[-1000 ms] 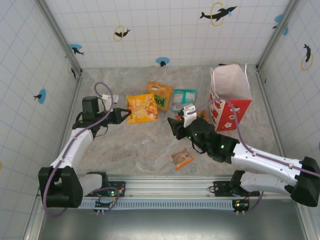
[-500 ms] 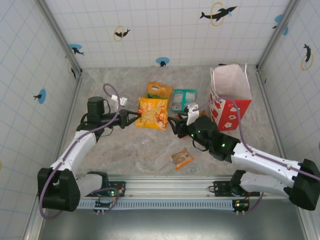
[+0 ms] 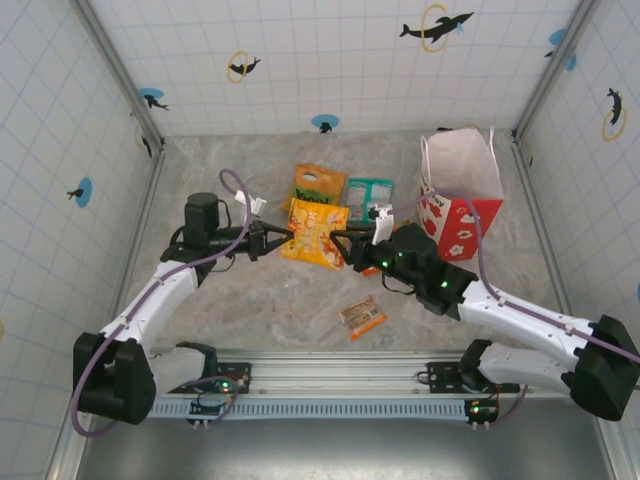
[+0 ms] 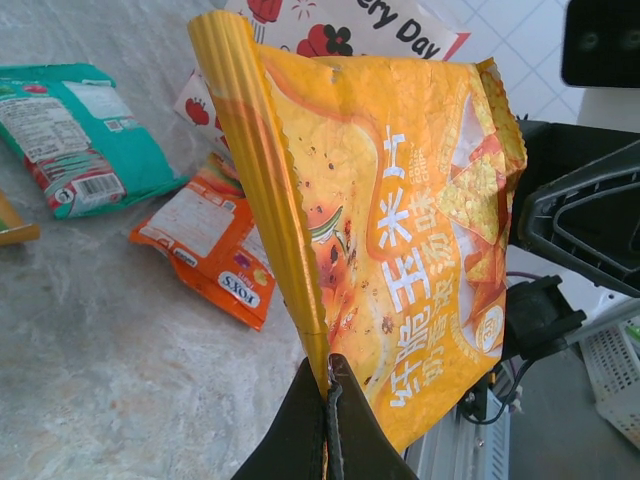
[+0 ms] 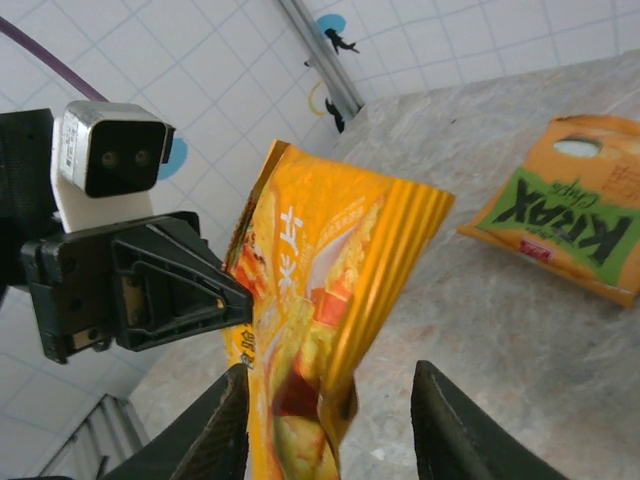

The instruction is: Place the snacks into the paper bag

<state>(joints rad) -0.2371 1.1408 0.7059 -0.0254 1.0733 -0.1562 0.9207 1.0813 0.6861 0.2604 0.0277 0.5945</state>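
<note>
A yellow-orange snack packet [image 3: 316, 232] hangs above the table, pinched at one sealed edge by my left gripper [image 3: 276, 240], which is shut on it [image 4: 330, 378]. My right gripper [image 3: 345, 246] faces it from the other side. Its jaws stand open around the packet's [image 5: 320, 300] lower end, the right finger [image 5: 455, 430] clear of the foil. The Krax packet [image 3: 318, 185], a teal packet [image 3: 368, 198] and a small wrapped bar [image 3: 362, 316] lie on the table. An orange packet [image 4: 210, 240] lies near the paper bag [image 3: 460, 190], which stands upright at the back right.
Tiled walls enclose the marble table on three sides. The right arm [image 3: 500, 305] stretches across the floor in front of the bag. A metal rail [image 3: 330, 375] runs along the near edge.
My left gripper carried the yellow-orange packet to the right, off the table. The right gripper stayed nearly in place and its jaws narrowed around the packet's end.
</note>
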